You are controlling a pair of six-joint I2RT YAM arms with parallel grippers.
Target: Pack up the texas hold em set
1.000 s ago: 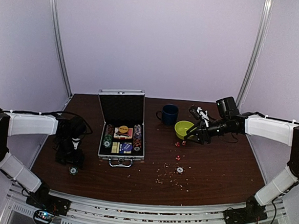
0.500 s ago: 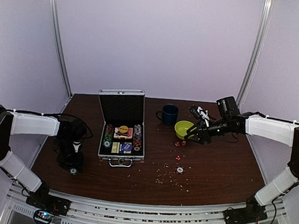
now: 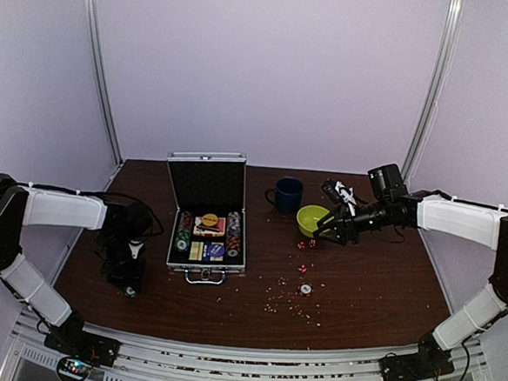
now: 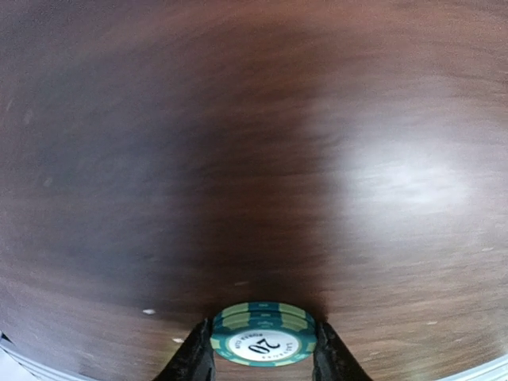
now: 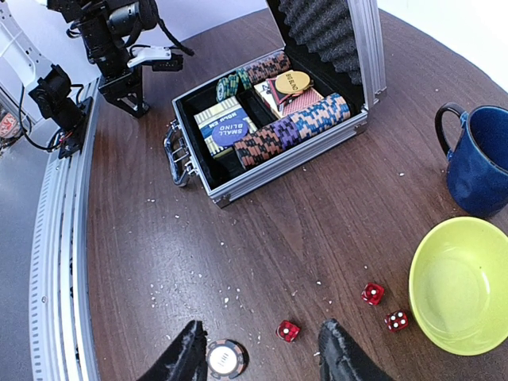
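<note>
The silver briefcase (image 3: 207,231) lies open with chip rows and two card boxes inside; it also shows in the right wrist view (image 5: 270,119). My left gripper (image 3: 129,279) points down at the table left of the case, and its jaws press both sides of a small stack of green poker chips (image 4: 263,333) marked 20. My right gripper (image 3: 325,233) is open and empty, hovering beside the bowl. Below it lie three red dice (image 5: 288,330) and a grey chip (image 5: 226,359) on the table. I see no red triangle.
A dark blue mug (image 3: 286,194) and a yellow-green bowl (image 3: 311,219) stand right of the case. Pale crumbs are scattered over the wood (image 3: 281,301) in front of the case and around the grey chip (image 3: 305,288).
My left gripper has shifted slightly right and down onto the green chips. The right arm has not moved.
</note>
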